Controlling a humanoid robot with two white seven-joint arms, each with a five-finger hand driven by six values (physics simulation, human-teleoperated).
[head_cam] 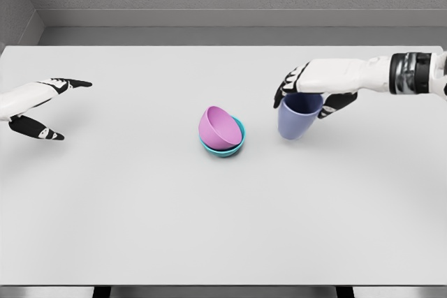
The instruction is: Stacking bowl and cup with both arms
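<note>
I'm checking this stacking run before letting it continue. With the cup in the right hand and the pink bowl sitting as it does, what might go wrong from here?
1. The pink bowl lies tilted in the teal bowl, not nested flat; a cup set on it may slide off.
2. The right hand grips the blue cup only near its rim, so it could slip or swing.
3. The left hand is open and far from the bowls, unable to steady them.

even, bright, diffuse light from above; no glare. soft faint shadows lie under the stacked bowls (pixel 222 132) and cup (pixel 299 116) at centre frame. render is sharp throughout, without blur or visible edge distortion.
</note>
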